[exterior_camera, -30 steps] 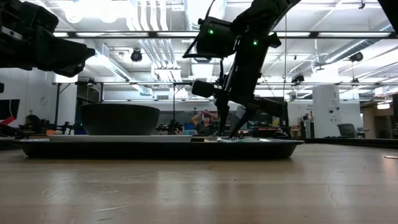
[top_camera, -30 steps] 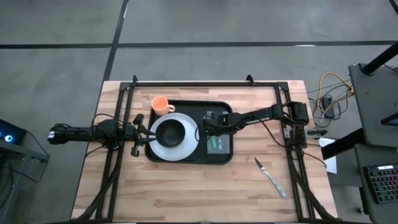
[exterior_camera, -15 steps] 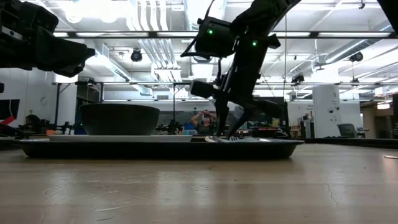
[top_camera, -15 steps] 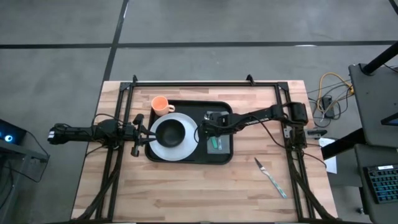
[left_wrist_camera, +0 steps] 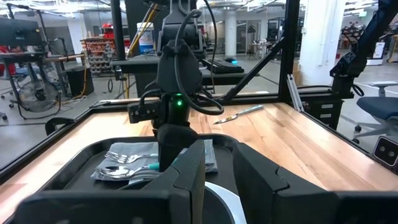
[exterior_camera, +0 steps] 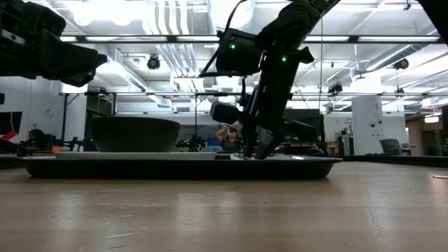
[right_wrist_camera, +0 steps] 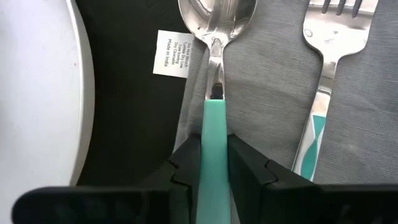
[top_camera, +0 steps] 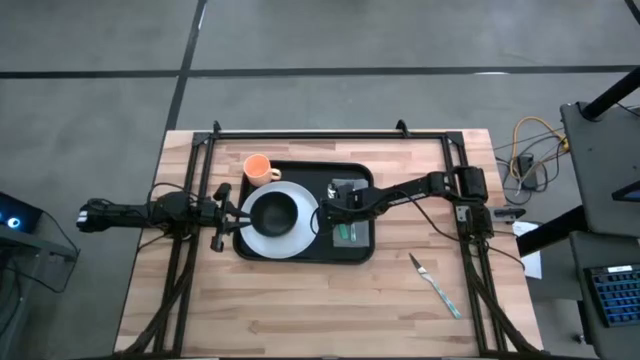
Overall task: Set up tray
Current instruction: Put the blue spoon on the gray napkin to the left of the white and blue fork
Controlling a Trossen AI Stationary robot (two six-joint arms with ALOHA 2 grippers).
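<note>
Pinching the teal-handled steel spoon [right_wrist_camera: 214,112] lengthwise, the right gripper [right_wrist_camera: 214,163] is down at the grey cloth napkin [right_wrist_camera: 267,93] on the large flat black tray [top_camera: 300,252]; the left gripper's [top_camera: 222,212] jaws sit narrowly parted.

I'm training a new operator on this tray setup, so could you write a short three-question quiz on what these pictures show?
1. True or false: the right gripper has its fingers on either side of the spoon handle.
2. What lies under the spoon and the fork? A) the white plate B) a grey napkin C) bare wood
3. Which item of cutlery is off the tray, on the table?

Key
1. True. The teal handle sits between the two dark fingers.
2. B, the grey napkin, which lies on the tray beside the plate.
3. The knife, on the wood on the right arm's side. The left gripper waits by the tray's other end.
</note>
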